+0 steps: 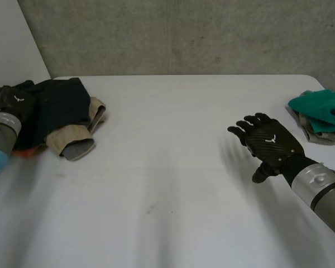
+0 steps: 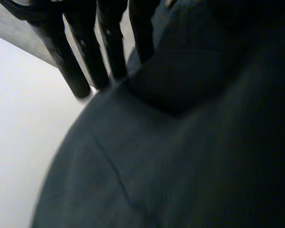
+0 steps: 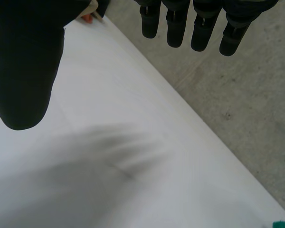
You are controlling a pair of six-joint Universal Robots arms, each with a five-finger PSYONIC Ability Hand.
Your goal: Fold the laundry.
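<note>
Laundry pile [image 1: 61, 109], left hand [image 1: 14, 102] on it

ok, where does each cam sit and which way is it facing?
Head: between and behind the arms, looking down at the white table; left hand on the dark garment, right hand open above bare table, teal cloth at the table's right edge.
Left wrist: on that wrist, looking along the palm; its straight fingers reach the dark garment.
Right wrist: on that wrist, looking across the table toward the concrete wall; own fingers and thumb show.
Shared: head and left wrist both see the dark garment.
</note>
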